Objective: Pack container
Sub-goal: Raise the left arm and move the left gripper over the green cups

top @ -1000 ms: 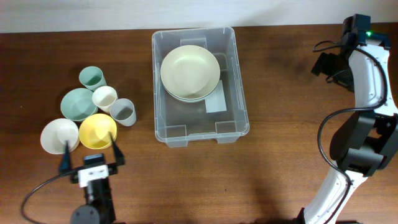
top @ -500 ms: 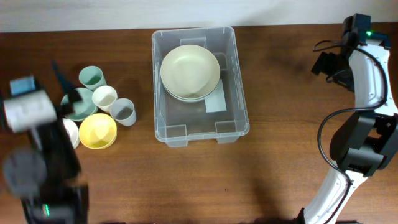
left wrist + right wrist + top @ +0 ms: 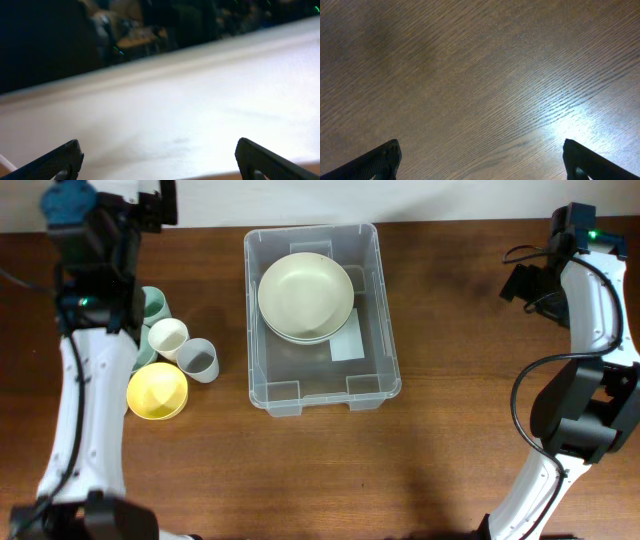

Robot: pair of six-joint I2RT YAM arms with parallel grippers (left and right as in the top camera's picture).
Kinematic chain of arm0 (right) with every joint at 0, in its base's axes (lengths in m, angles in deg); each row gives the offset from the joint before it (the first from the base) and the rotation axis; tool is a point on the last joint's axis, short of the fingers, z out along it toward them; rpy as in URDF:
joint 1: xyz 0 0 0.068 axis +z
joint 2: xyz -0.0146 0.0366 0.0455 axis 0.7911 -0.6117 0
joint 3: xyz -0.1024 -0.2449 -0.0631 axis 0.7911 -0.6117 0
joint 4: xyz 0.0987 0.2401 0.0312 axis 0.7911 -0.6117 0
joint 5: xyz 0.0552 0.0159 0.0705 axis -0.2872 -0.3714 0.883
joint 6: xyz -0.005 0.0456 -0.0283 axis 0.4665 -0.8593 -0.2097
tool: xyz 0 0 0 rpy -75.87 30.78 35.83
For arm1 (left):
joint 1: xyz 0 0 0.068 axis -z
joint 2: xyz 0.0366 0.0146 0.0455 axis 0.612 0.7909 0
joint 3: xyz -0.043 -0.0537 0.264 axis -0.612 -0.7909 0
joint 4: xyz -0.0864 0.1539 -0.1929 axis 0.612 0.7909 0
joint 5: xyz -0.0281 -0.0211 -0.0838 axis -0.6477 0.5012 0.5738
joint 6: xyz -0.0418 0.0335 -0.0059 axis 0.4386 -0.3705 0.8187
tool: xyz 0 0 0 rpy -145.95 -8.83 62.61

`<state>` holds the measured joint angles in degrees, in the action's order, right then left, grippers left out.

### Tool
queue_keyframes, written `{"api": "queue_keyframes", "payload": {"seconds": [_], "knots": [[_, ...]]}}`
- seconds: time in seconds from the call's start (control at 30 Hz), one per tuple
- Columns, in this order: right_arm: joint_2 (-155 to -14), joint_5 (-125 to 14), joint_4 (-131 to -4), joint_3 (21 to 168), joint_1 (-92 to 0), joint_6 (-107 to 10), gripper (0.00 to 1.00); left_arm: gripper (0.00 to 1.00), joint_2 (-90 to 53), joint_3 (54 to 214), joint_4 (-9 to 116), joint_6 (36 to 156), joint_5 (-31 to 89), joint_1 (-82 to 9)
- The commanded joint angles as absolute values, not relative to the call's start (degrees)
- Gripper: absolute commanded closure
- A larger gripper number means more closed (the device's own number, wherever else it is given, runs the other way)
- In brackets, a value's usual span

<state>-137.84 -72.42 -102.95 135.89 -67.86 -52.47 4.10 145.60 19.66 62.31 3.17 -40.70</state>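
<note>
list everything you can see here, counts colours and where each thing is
container: one, clear plastic, table centre
label: one, white, on the container's base
stacked bowls: two, it seems, cream, in the container's far half
yellow bowl: one, yellow, left of the container
grey cup: one, grey, upright, between yellow bowl and container
cream cup: one, cream, upright, beside the grey cup
green cup: one, pale green, partly hidden by the left arm
table: one, dark brown wood
left arm: white, over the table's left side
left gripper: black, open, empty
right arm: white, right edge
right gripper: black, open, over bare wood
</note>
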Motion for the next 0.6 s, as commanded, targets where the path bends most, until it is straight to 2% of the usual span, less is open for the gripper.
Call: {"api": "queue_keyframes", "payload": {"seconds": [0.0, 0.17, 0.33, 0.47, 0.57], "knots": [[-137.8, -72.7, -102.9, 136.0, -68.1, -52.8, 0.01, 0.00, 5.2, 146.9, 18.3, 61.7, 10.0, -40.5], [-137.8, -72.7, -102.9, 136.0, -68.1, -52.8, 0.01, 0.01, 6.1, 146.9, 20.2, 63.1, 8.0, -40.7], [-137.8, -72.7, -102.9, 136.0, -68.1, -52.8, 0.01, 0.01, 8.8, 146.9, 32.8, 79.0, -11.1, -42.9], [-137.8, -72.7, -102.9, 136.0, -68.1, -52.8, 0.01, 0.00, 10.3, 146.9, 40.7, 80.4, -9.4, -43.9], [-137.8, -72.7, -102.9, 136.0, -68.1, -52.8, 0.01, 0.00, 10.5, 146.9, 45.0, 84.4, -12.3, -43.9]]}}
